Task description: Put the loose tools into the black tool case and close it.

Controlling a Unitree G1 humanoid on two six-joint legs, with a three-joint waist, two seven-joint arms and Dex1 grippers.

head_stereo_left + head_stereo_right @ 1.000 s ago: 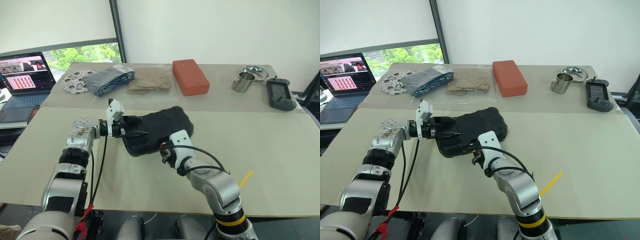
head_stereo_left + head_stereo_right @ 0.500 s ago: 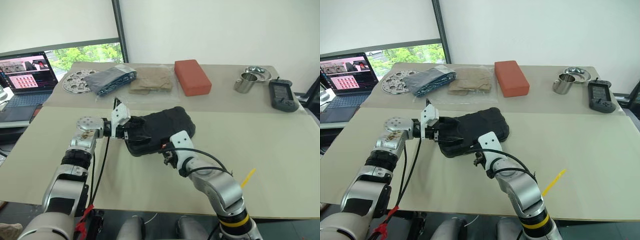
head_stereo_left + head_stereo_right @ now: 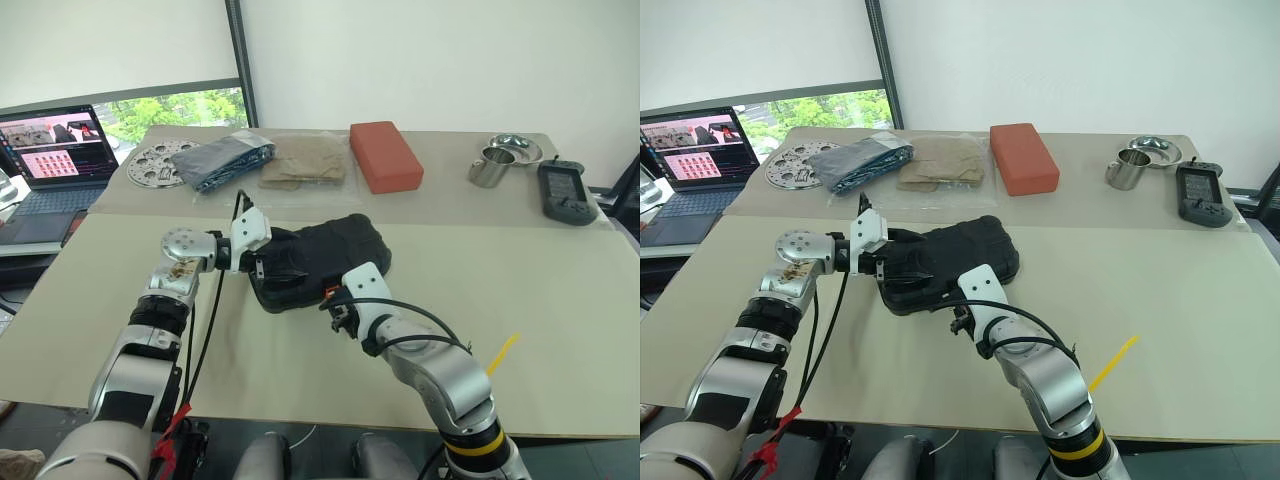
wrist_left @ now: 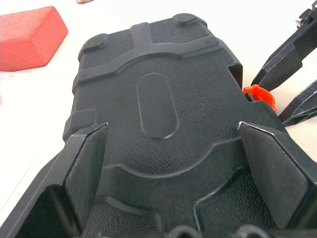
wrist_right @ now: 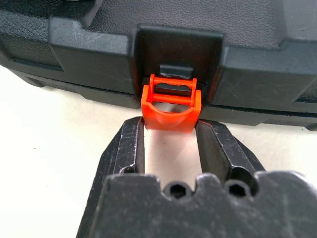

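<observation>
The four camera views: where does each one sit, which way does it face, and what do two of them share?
Left and right eye views: on the head, facing forward and down; both arms frame the black plastic tool case.
Left wrist view: on the left arm, looking along the case lid between the open left gripper fingers.
Right wrist view: on the right arm, facing the orange latch between the right gripper fingers.
Shared: both wrist views show the latch.
</observation>
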